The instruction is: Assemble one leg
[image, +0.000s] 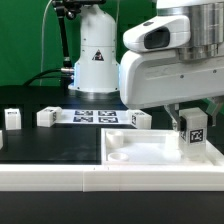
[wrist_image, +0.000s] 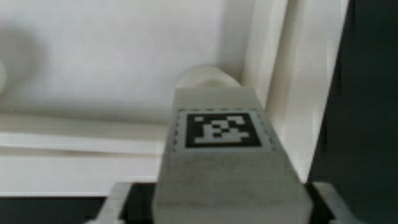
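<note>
Leg must seat in the panel (image: 140,152) corner at the exterior view's right: keep it vertical and centre the tip over the recess before pressing. Arm (image: 165,60) hangs over that corner, wrist down, claw (image: 192,136) clenched on the leg (image: 196,128); contact with the panel unclear.

black table (image: 30,145) carries legs (image: 47,116), marker board (image: 95,116), white panel (image: 150,153).

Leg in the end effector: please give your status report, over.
End effector shut on the leg. Leg upright over the white panel, at the exterior view's right; contact unclear. Nothing seen in the way.
</note>
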Tool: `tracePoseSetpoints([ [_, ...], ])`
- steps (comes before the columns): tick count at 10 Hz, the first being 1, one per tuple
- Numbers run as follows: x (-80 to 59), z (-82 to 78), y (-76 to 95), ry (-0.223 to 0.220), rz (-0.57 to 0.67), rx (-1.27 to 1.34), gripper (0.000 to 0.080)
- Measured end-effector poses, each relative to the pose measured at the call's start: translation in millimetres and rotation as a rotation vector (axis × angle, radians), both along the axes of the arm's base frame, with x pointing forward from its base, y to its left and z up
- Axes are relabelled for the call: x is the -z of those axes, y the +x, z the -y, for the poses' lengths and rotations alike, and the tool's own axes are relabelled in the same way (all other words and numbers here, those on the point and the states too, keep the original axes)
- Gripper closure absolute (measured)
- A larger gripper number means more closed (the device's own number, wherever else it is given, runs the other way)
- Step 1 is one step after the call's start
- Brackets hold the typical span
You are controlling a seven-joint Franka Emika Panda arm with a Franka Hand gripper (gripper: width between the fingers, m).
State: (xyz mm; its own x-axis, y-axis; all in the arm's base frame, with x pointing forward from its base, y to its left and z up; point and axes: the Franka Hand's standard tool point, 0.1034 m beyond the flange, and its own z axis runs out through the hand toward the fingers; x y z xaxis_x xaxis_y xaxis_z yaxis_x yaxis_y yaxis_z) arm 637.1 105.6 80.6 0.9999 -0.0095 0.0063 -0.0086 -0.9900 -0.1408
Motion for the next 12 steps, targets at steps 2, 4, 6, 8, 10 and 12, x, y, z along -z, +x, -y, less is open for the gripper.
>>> tracePoseSetpoints([
  [2,0.6,-4.8,-1.3,-0.007,-0.035,0.268,0.0509],
  [4,0.6,-3.9,-1.3,-0.024,-0.05,0.42,0.0508],
  [6,1.1,-1.7,-2.0,-0.025,-0.083,0.653,0.0508],
  [8,1.4,-0.5,-3.3,-0.037,-0.11,0.887,0.0508],
  [10,1.4,-0.6,-5.4,-0.054,-0.134,1.122,0.0508],
  [12,1.5,0.2,-6.3,-0.053,-0.155,1.244,0.0508],
])
